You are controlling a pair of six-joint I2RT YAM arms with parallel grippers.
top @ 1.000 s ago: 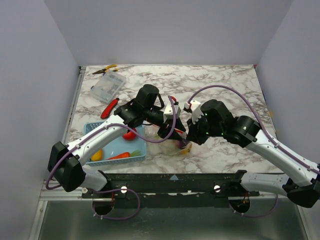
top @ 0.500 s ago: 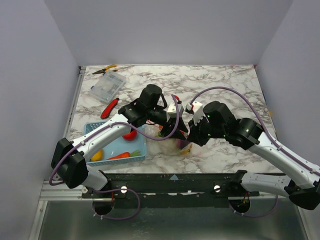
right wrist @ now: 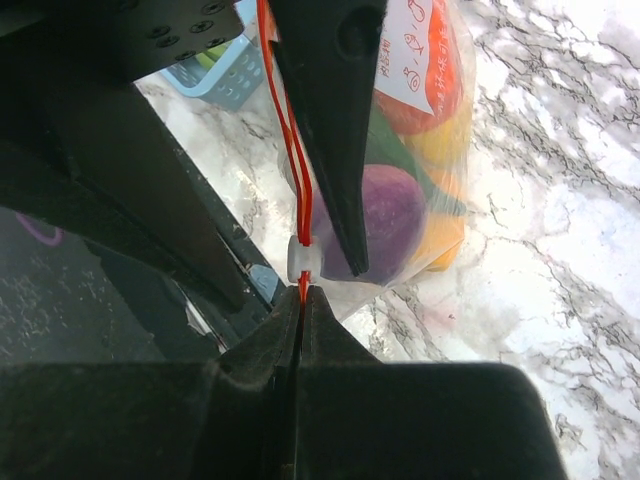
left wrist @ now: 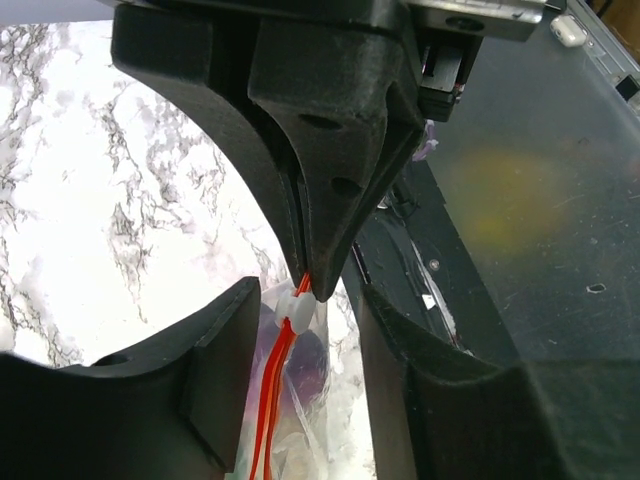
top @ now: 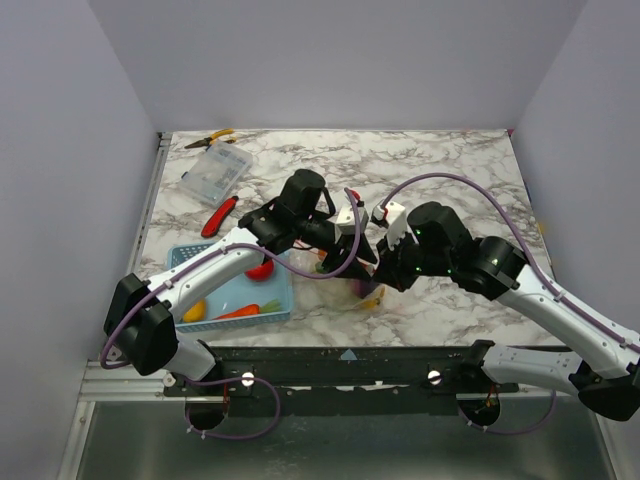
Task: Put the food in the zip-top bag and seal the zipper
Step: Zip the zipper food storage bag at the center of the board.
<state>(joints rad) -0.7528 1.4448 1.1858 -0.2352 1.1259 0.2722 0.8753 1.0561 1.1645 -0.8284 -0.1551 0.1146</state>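
Zip-top bag (right wrist: 440, 230): being held up by its mouth near the table's (top: 440, 160) 6 o'clock edge, containing a purple onion (right wrist: 385, 215) with red and yellow pieces.
Zipper (left wrist: 270, 400): running along the mouth, with a white slider (right wrist: 303, 258) sitting near its end.
Right gripper (right wrist: 300, 295): pinching the zipper, jaws closed tight.
Left gripper (left wrist: 310, 295): straddling the zipper, jaws standing apart.
Blue basket (top: 200, 262): lying at the bag's 9 o'clock, carrying a carrot (top: 245, 311).

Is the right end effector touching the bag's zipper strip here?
Touching. The right wrist view shows the right end effector shut on the zipper strip, just beside the white slider.
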